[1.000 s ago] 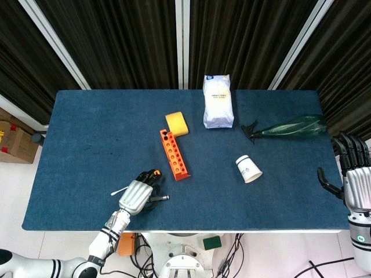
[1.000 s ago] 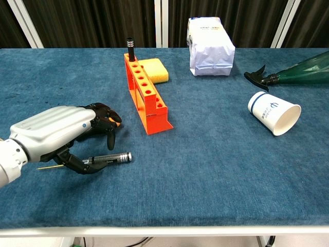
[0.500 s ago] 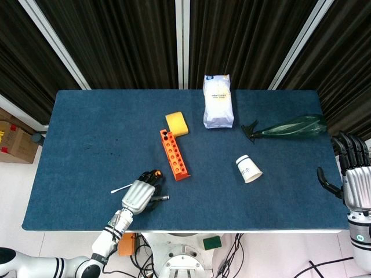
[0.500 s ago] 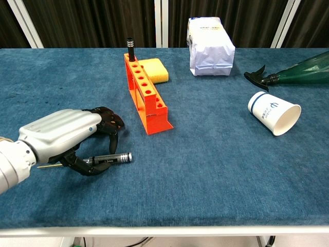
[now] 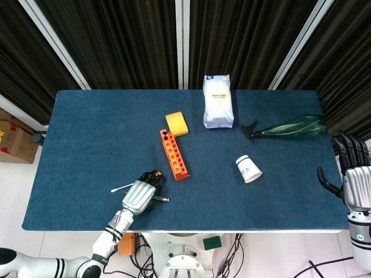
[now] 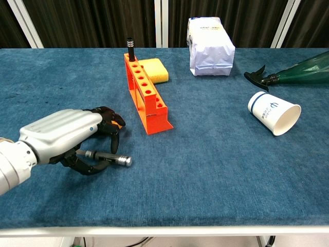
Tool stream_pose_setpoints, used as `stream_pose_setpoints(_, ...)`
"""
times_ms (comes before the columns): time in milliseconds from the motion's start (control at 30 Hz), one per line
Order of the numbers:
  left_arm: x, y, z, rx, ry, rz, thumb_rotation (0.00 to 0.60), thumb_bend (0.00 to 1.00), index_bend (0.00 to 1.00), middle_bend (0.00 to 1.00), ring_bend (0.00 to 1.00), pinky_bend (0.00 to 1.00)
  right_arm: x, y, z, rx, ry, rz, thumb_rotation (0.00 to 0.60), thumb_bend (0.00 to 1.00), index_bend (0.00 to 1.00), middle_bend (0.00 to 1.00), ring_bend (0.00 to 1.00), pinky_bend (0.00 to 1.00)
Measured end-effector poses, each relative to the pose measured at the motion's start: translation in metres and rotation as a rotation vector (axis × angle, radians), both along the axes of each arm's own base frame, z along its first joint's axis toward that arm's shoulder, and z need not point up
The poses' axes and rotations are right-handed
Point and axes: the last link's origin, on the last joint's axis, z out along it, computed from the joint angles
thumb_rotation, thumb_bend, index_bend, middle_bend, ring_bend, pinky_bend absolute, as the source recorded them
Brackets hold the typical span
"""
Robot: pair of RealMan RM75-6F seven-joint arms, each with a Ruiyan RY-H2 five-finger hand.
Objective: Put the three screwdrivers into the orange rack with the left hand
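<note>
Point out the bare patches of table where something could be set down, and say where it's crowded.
Bare cloth lies left of the orange rack up to the far-left corner, and along the near edge between the left hand and the paper cup. Crowded: the far middle, with sponge, white bag and spray bottle.

Matt blue cloth table (image 6: 216, 170); glossy orange plastic rack (image 6: 145, 95).

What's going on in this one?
The left hand is down on the table, its fingers curled around a dark-handled screwdriver that lies near the front edge. One screwdriver already stands in the far end of the orange rack. An orange-handled tool lies under the fingers. The right hand hangs open off the table's right edge.
</note>
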Motion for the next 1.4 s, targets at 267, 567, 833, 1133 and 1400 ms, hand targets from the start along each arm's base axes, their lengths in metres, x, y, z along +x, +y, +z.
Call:
stream_pose_setpoints(267,-0.001,0.002,0.013,0.029,-0.048,0.012,0.6,0.35,0.59,0.15,0.03,0.13,0.0,0.0,0.001,-0.004,-0.003,0.003,0.6,0.4,0.0,0.0,0.0,0.0)
stream_pose_setpoints(567,-0.003,0.012,0.039,0.03,-0.244,0.112,0.6,0.34,0.61,0.16,0.03,0.13,0.002,0.0,0.0,-0.001,-0.004,0.004,0.6,0.4,0.0,0.0,0.0,0.0)
stream_pose_setpoints(833,-0.009,0.026,0.069,-0.003,-0.501,0.259,0.6,0.34,0.62,0.17,0.03,0.13,0.004,-0.001,-0.003,0.005,-0.001,0.005,0.6,0.4,0.0,0.0,0.0,0.0)
stream_pose_setpoints(1133,-0.011,0.047,0.109,0.002,-0.718,0.355,0.6,0.35,0.63,0.17,0.03,0.14,0.007,-0.001,-0.003,0.004,0.002,0.012,0.6,0.4,0.0,0.0,0.0,0.0)
stream_pose_setpoints(1400,0.002,0.064,0.137,0.02,-0.853,0.373,0.6,0.35,0.63,0.17,0.03,0.14,0.01,-0.001,-0.002,-0.004,-0.003,0.024,0.6,0.4,0.0,0.0,0.0,0.0)
